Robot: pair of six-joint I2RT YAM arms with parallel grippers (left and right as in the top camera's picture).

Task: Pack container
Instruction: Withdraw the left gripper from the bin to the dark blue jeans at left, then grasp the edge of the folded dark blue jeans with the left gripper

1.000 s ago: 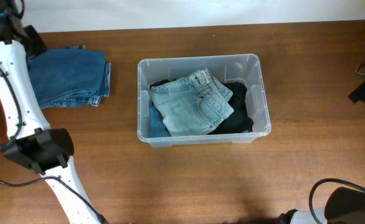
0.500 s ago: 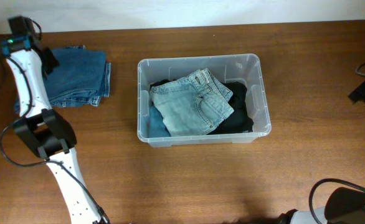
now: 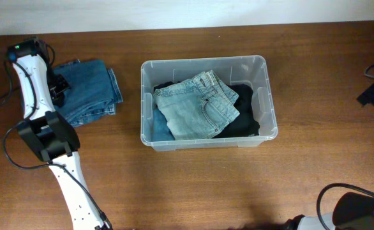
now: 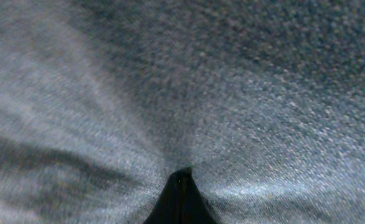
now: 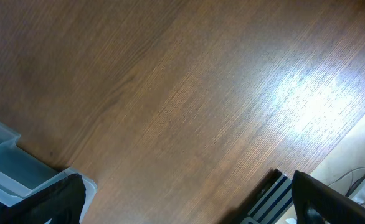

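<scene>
Container: [image 3: 147, 102] clear plastic, rectangular, rounded corners, rimmed edge; stands upright at the centre of the counter [image 3: 314, 172], long sides running 9 to 3 o'clock.
Contents: pale jeans [image 3: 196, 105] folded on top, near the centre; black garment [image 3: 243, 118] beneath, showing toward 3 o'clock; blue cloth [image 3: 160, 126] in the 7 o'clock corner.
Loose item: dark jeans [image 3: 91, 89], folded, on the counter at 9 o'clock from the container, well apart from it.
Left fingers: [image 4: 181, 198] pressed together, pinching the dark jeans; denim fills the wrist view.
Right fingers: [image 5: 332, 199] spread wide, holding nothing, over bare counter at 3 o'clock from the container.
</scene>
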